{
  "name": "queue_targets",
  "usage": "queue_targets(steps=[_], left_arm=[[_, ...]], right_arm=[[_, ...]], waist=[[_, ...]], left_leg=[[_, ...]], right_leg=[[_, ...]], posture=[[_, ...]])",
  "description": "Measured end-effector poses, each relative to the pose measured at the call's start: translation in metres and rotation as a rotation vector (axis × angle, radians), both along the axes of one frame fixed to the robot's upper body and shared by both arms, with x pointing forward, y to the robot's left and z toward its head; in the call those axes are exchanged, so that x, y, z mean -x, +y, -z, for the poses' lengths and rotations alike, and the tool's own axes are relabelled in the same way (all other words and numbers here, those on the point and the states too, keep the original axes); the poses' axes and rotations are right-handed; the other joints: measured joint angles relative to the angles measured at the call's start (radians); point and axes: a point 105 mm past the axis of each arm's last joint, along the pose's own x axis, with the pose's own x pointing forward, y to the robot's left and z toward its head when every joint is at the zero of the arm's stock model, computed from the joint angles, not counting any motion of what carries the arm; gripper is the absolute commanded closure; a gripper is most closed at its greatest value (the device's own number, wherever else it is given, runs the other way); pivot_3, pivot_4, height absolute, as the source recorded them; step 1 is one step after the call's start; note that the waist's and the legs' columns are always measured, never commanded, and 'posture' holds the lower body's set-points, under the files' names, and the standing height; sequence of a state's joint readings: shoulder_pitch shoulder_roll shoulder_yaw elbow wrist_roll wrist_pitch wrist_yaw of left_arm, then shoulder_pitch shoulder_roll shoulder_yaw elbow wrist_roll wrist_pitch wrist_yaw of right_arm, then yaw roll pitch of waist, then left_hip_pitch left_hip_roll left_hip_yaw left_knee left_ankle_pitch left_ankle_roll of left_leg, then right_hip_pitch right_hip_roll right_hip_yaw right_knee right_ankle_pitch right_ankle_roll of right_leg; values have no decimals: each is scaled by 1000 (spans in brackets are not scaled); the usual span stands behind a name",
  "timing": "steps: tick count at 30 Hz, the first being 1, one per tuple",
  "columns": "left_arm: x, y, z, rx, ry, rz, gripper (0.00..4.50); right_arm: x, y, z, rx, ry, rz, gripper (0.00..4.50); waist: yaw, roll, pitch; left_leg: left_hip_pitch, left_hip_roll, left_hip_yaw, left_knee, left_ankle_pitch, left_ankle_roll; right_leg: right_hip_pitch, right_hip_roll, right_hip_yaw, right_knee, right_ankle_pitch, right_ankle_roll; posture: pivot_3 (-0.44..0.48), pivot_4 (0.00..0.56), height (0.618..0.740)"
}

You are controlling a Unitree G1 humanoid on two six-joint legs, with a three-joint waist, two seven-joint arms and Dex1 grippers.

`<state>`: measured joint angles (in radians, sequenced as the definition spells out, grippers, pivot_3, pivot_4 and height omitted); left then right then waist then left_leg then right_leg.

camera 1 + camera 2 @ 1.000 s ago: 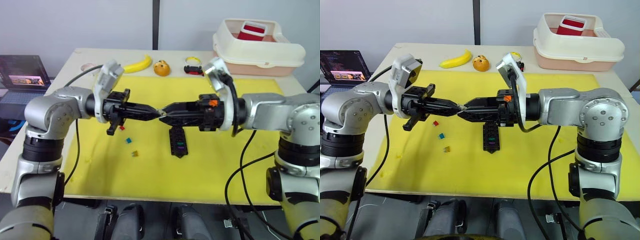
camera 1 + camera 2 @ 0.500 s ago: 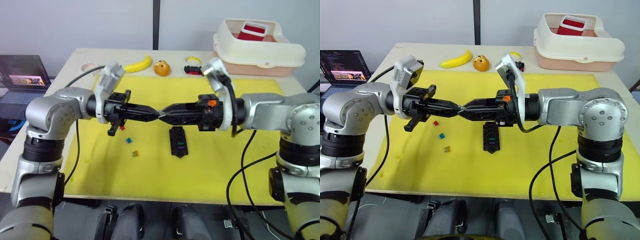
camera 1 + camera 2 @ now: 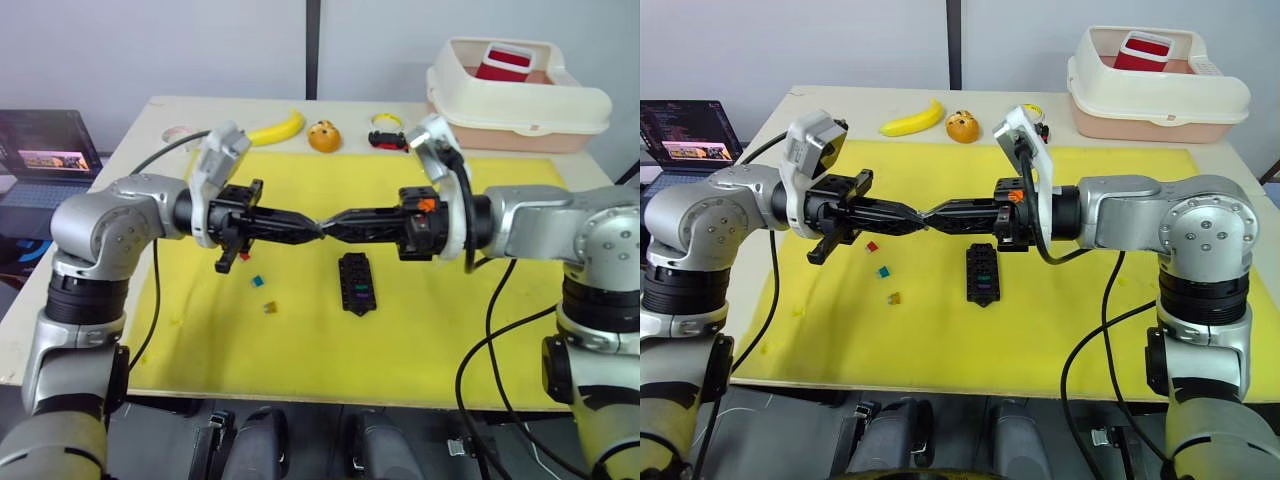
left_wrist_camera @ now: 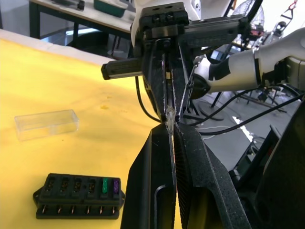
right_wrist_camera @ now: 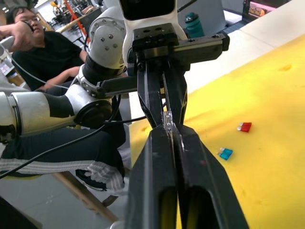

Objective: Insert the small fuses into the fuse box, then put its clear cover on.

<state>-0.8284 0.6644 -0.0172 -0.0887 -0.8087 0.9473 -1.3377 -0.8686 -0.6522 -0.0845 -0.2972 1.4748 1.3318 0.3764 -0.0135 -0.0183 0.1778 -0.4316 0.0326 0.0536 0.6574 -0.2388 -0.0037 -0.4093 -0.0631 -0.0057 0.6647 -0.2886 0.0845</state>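
Observation:
My left gripper (image 3: pixel 316 228) and right gripper (image 3: pixel 329 227) meet tip to tip above the middle of the yellow mat (image 3: pixel 480 330). Both are shut on one small pale fuse (image 4: pixel 170 114), which also shows as the fuse (image 5: pixel 167 119) in the right wrist view. Just below them on the mat lies the black fuse box (image 3: pixel 357 283), with a green and a purple fuse seated at one end (image 4: pixel 108 185). Loose fuses lie to its left: red (image 3: pixel 243 256), teal (image 3: pixel 257 281) and amber (image 3: pixel 269 306). The clear cover (image 4: pixel 46 124) lies on the mat to the right of the box.
A banana (image 3: pixel 276 128), an orange toy (image 3: pixel 323 136) and a black-and-red toy car (image 3: pixel 388 133) lie along the table's far edge. A cream bin (image 3: pixel 515 95) stands at the back right, a laptop (image 3: pixel 45 150) at the left. A seated person (image 5: pixel 33 52) is on the near side of the table.
The right gripper's fingers have narrowed from spread to shut at the meeting point with the left gripper's tips. Both arms have stayed almost in place above the fuse box.

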Motion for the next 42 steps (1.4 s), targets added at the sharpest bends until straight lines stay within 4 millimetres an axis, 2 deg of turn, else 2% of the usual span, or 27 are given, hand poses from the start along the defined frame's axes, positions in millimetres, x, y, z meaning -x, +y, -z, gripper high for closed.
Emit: queue_targets(steps=[9,12,14,16,19,22,25,28,34,42], left_arm=[[0,-1,2,-16,-3,-10,4500],[-4,-2,10,-88,-29,-44,3466],[-8,1,18,-141,-57,-77,2544],[-11,3,24,-177,-101,-91,1392],[-14,2,39,-230,-172,-95,24],[-20,2,59,-282,-246,-111,24],[-24,-3,89,-292,-253,-125,24],[-27,-8,108,-311,-278,-132,24],[-38,-13,123,-330,-348,-176,24],[-41,-23,126,-322,-371,-196,24]], right_arm=[[0,-1,1,18,-14,2,4481],[-1,-1,6,59,-28,5,4500],[1,-2,8,95,-62,-3,4500],[0,-5,12,150,-110,-3,4500],[-6,-12,19,231,-196,5,4500],[-14,-18,35,321,-287,-23,4500],[-24,-19,55,393,-353,-76,4500],[-33,-24,66,448,-399,-105,4500],[-41,-28,76,493,-434,-153,4500],[-50,-36,91,544,-431,-152,4500]], waist=[[0,0,0],[0,0,0],[0,0,0],[1,0,0],[1,0,0],[2,0,0],[1,0,0],[2,0,0],[3,0,0],[3,0,0]], left_leg=[[0,0,0,0,0,0],[0,0,0,0,0,0],[0,0,0,-1,0,0],[0,0,0,-1,0,0],[0,0,1,-1,0,0],[0,0,1,-1,0,0],[0,0,2,-1,0,0],[-1,0,2,-1,0,0],[-2,0,2,0,0,0],[-2,0,2,1,0,0]], right_leg=[[0,0,0,0,0,0],[0,0,0,0,0,0],[0,0,0,0,0,0],[0,0,0,-1,0,0],[-1,0,0,-1,0,-1],[0,0,0,-2,0,-1],[-1,1,0,-2,0,0],[-2,1,0,-1,0,0],[-2,1,0,-1,0,0],[-2,1,0,-1,0,0]], posture=[[0,150,740],[0,150,740],[0,150,740],[0,150,740],[0,150,740],[0,150,740],[0,150,740],[0,150,740],[0,150,740],[0,150,740]])
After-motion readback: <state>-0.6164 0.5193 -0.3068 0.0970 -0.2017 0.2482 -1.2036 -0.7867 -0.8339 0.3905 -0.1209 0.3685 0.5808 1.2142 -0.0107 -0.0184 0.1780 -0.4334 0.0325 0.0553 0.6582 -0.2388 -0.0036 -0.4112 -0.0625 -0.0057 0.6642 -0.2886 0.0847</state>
